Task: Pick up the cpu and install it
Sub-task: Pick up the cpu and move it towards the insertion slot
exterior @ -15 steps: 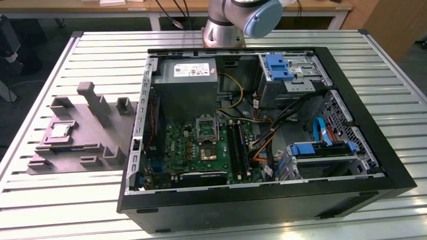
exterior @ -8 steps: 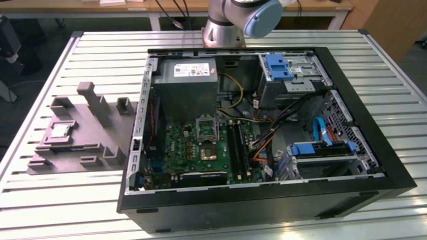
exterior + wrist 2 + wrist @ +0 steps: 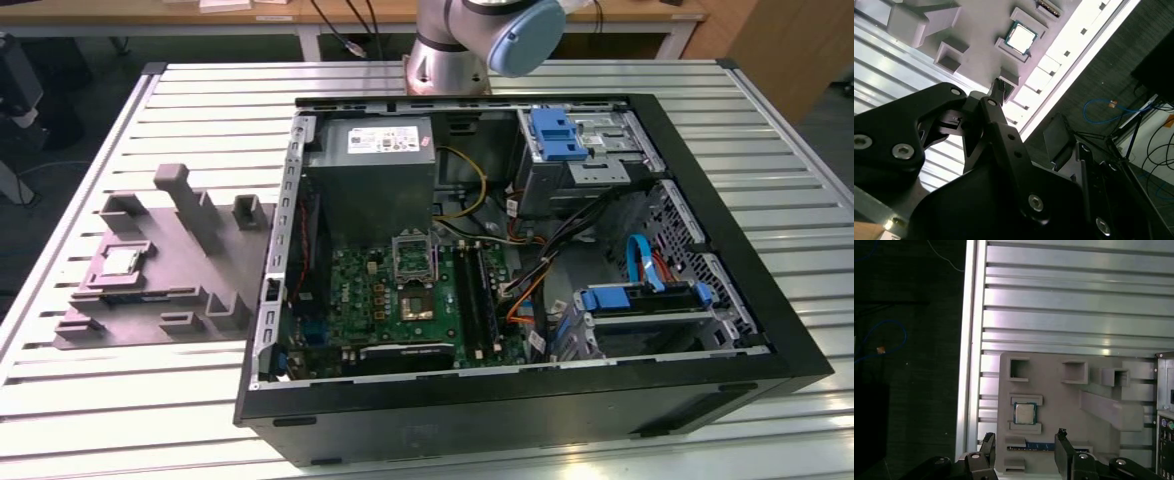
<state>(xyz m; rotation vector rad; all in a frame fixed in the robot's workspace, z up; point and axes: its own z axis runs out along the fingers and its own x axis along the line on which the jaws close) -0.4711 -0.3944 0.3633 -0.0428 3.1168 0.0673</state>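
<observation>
The cpu (image 3: 118,262), a small square chip with a pale silver top, lies flat in a recess of the grey holder block (image 3: 160,290) at the exterior view's left, outside the computer case. Both wrist views look down on it, cpu (image 3: 1024,413) and cpu (image 3: 1020,36). My gripper (image 3: 1024,436) hovers above the holder, open, with its two black fingertips (image 3: 1060,433) spread wider than the chip and nothing between them. The chip sits just beyond the fingertips, untouched. On the green motherboard, the silver socket frame (image 3: 414,258) stands empty.
The open black computer case (image 3: 747,330) fills the exterior view's middle and right, holding a grey power supply (image 3: 380,150), cables and blue drive brackets (image 3: 558,132). The holder has raised posts (image 3: 180,190) and a memory stick (image 3: 1049,446). The slatted table's edge (image 3: 970,340) is close.
</observation>
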